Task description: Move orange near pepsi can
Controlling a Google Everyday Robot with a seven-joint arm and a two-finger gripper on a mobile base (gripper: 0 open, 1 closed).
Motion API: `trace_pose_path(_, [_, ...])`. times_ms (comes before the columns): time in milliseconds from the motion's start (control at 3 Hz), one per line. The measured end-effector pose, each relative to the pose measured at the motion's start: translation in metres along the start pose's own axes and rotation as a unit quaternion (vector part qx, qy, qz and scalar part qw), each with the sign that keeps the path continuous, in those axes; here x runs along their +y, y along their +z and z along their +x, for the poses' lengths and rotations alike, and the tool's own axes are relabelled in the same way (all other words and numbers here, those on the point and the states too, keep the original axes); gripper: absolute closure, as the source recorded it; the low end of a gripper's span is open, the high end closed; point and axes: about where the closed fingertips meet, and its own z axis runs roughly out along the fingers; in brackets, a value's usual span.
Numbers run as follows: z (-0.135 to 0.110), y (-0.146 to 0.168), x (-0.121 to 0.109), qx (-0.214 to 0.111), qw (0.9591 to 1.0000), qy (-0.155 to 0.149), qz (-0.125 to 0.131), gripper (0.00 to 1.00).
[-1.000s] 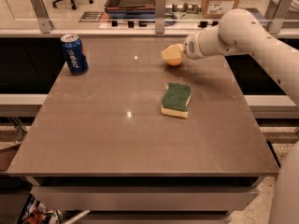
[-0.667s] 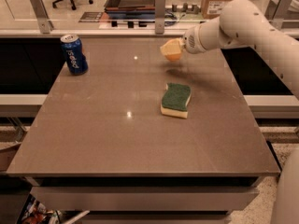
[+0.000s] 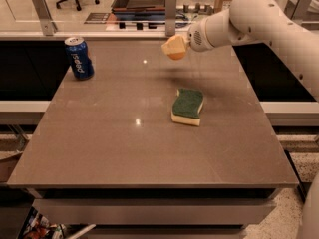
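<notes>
Hovering above the desk [image 3: 124, 158], the gripper [image 3: 174, 48] holds the orange [image 3: 177, 56] between clenched fingers [image 3: 170, 45] — the pepsi can [image 3: 79, 58] stands well apart, toward the view's left.

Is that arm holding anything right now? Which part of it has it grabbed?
Yes. The gripper holds the orange in the air above the table, clasped around its upper part. Only its underside shows.

Raised claw [image 3: 174, 47] grips orange [image 3: 177, 56], well apart from the upright blue pepsi can [image 3: 79, 59].
</notes>
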Motion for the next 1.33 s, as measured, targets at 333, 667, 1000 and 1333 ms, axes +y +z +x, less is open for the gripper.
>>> trace_pose_path(333, [-0.007,0.016,0.025,-0.006,0.9991,-0.018,-0.039,1.00])
trace_pose_path(667, [-0.014,0.033,0.051,-0.011,0.9960,-0.037,-0.081,1.00])
trace_pose_path(1000, [-0.021,0.039,0.081,-0.020,0.9916,-0.056,-0.114,1.00])
trace_pose_path(1333, [-0.025,0.044,0.120,-0.026,0.9855,-0.077,-0.149,1.00])
